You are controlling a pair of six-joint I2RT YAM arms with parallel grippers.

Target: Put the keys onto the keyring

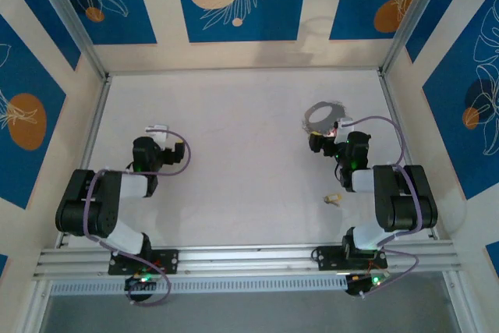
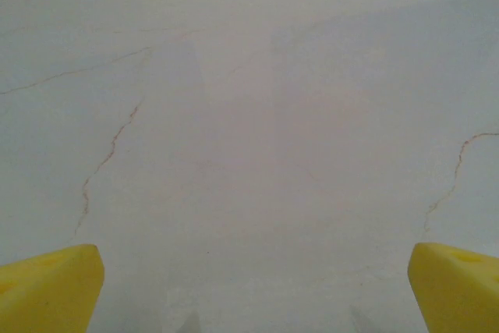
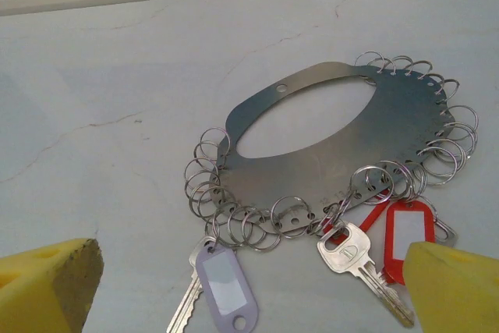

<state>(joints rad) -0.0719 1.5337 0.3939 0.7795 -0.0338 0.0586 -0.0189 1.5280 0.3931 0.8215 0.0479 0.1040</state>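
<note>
Pads [image 2: 47,290] stand wide apart on both my arms. My left gripper [image 2: 249,302] gapes over bare table [image 2: 249,115], holding nothing. My right gripper [image 3: 249,294] is just as wide and just as empty. Just past its pads lie two keys [image 3: 345,249], touching the small loops on the keyring [image 3: 327,154]: a lilac-tagged one at its 7 o'clock, a red-tagged one at 5 o'clock. From above, the keyring lies at 11 o'clock of my right gripper, and a small cream piece [image 1: 333,199] lies at 6 o'clock.
</note>
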